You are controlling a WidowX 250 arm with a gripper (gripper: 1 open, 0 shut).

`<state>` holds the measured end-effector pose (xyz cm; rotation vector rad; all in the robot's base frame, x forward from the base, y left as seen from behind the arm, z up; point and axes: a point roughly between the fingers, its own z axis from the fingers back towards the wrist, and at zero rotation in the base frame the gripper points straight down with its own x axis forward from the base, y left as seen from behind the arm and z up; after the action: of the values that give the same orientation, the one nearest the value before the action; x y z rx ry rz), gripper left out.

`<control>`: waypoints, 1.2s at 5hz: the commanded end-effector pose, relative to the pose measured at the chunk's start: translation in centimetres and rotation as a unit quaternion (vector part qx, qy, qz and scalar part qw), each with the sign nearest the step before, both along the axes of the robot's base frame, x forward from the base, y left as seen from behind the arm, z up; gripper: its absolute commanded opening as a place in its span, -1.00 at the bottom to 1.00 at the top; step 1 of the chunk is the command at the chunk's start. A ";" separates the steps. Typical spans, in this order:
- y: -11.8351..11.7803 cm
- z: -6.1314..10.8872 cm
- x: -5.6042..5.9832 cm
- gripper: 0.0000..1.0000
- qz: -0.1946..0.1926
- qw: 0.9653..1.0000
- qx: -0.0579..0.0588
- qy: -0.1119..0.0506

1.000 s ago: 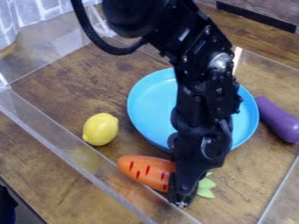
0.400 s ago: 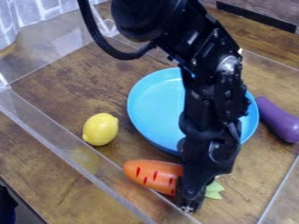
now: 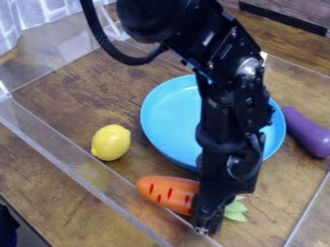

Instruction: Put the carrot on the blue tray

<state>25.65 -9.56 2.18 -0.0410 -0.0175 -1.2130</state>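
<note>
My pincer [image 3: 210, 220] points down at the carrot's [image 3: 169, 192] leafy end; I cannot tell if it pinches it. The carrot lies on the tabletop [image 3: 77, 96] at six o'clock of the blue tray [image 3: 175, 121].

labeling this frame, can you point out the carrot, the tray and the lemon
carrot [image 3: 165, 191], camera view, on its orange body left of the arm
tray [image 3: 165, 111], camera view, on the bare blue surface at its left side
lemon [image 3: 112, 142], camera view, on its middle
</note>
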 end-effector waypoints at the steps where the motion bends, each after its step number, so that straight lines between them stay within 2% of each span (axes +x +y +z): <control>1: -0.4 1.1 0.6 1.00 -0.024 1.000 -0.009 -0.009; 2: -0.6 1.3 0.9 1.00 -0.041 0.999 -0.014 -0.009; 3: -0.8 1.7 1.8 -1.00 -0.026 0.999 -0.017 -0.011; 4: -0.9 1.9 2.6 1.00 -0.008 1.000 -0.021 -0.011; 5: -0.2 2.7 2.5 -1.00 0.017 0.999 -0.024 -0.011; 6: 0.4 3.6 2.3 1.00 0.040 0.999 -0.029 -0.010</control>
<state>27.15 -9.30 4.08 -0.0963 -0.0083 -1.1408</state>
